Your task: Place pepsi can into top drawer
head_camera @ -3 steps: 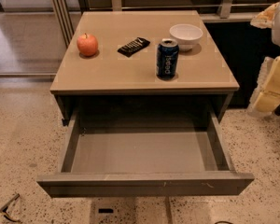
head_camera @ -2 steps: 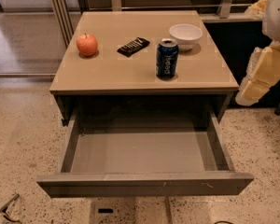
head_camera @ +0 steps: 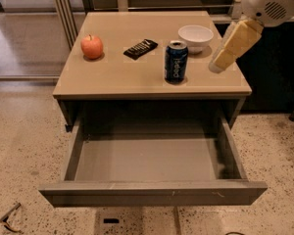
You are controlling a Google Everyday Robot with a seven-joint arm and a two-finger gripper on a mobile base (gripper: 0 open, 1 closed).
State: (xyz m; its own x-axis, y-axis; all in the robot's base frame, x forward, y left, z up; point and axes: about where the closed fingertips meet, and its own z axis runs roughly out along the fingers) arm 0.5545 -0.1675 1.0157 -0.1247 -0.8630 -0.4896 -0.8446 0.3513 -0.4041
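Note:
The pepsi can (head_camera: 176, 61), dark blue with white lettering and a silver top, stands upright on the tan cabinet top (head_camera: 117, 75), right of centre near the front edge. The top drawer (head_camera: 149, 160) is pulled wide open below it, and its grey inside holds nothing. My gripper (head_camera: 221, 58) hangs from the white arm at the upper right. It is above the right edge of the cabinet top, to the right of the can and apart from it, holding nothing.
A white bowl (head_camera: 195, 36) sits just behind the can. A black snack packet (head_camera: 140, 48) lies mid-top and a red apple (head_camera: 91, 46) at the left. Speckled floor surrounds the cabinet, with dark furniture at the right.
The arm and gripper have swung in from the right edge of the view toward the can and now hang over the cabinet's right edge. The can and drawer have not moved.

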